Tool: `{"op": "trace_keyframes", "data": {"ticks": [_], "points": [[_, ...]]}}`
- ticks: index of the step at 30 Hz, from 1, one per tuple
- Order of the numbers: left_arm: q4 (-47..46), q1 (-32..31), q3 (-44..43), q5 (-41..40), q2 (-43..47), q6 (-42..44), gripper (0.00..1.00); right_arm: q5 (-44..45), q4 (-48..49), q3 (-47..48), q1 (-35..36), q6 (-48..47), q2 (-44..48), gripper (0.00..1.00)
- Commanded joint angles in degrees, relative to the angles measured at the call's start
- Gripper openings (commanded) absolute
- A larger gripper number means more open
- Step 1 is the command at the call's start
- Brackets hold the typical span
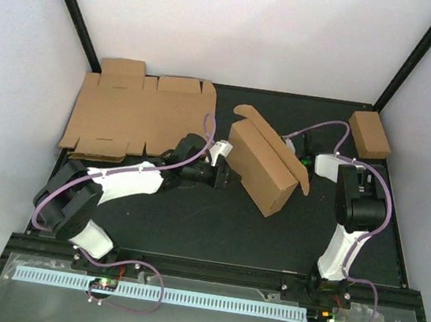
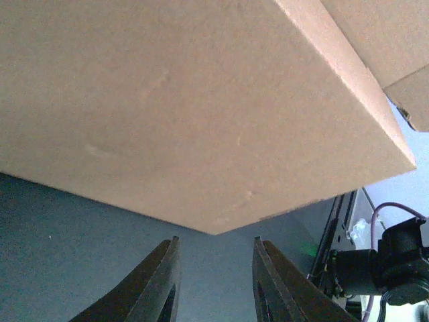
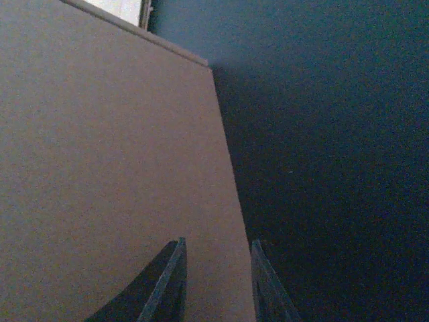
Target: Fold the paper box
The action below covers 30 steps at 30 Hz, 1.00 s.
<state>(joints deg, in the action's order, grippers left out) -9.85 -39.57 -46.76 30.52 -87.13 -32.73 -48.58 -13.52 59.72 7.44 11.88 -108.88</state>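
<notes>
The paper box point(image 1: 266, 168) stands partly folded in the middle of the black table, tilted on one long side, with a flap sticking up at its far left end. My left gripper point(image 1: 232, 176) is at the box's left end. In the left wrist view its jaws point(image 2: 216, 240) stand apart with nothing between them, just short of a lower corner of the box point(image 2: 188, 107). My right gripper point(image 1: 300, 155) is behind the box's right side. In the right wrist view its jaws point(image 3: 218, 241) are apart over a flat brown panel point(image 3: 100, 168), whose edge runs between the fingertips.
A flat die-cut cardboard sheet point(image 1: 130, 114) lies at the back left, leaning partly on the wall. A small closed brown box point(image 1: 370, 134) sits at the back right. White walls enclose the black table point(image 1: 215, 224) on three sides.
</notes>
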Motion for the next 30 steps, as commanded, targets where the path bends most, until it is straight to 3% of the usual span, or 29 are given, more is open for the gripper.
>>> {"op": "trace_keyframes", "data": {"ticks": [1,12,18,26,30], "points": [[-2.2,-0.5,-2.2,1.4,-1.4,-0.3,0.32,-0.7,-2.5,1.5,2.0,-3.0,-0.3,0.3],[-2.1,-4.3,-0.6,0.4,0.4,-1.7,0.33,-9.6,-6.8,5.1,8.2,-10.9,-2.6,0.33],[-2.7,-10.7,2.4,-5.3,5.2,-4.5,0.36,-12.1,-10.1,6.1,10.1,-14.6,-3.1,0.33],[-2.6,-14.2,7.1,-10.8,8.9,-6.5,0.36,0.2,-6.5,4.3,9.6,-8.9,0.4,0.33],[2.3,-14.5,7.7,-13.0,12.9,-4.7,0.37,7.3,-5.8,4.3,6.8,-5.5,4.3,0.33]]}}
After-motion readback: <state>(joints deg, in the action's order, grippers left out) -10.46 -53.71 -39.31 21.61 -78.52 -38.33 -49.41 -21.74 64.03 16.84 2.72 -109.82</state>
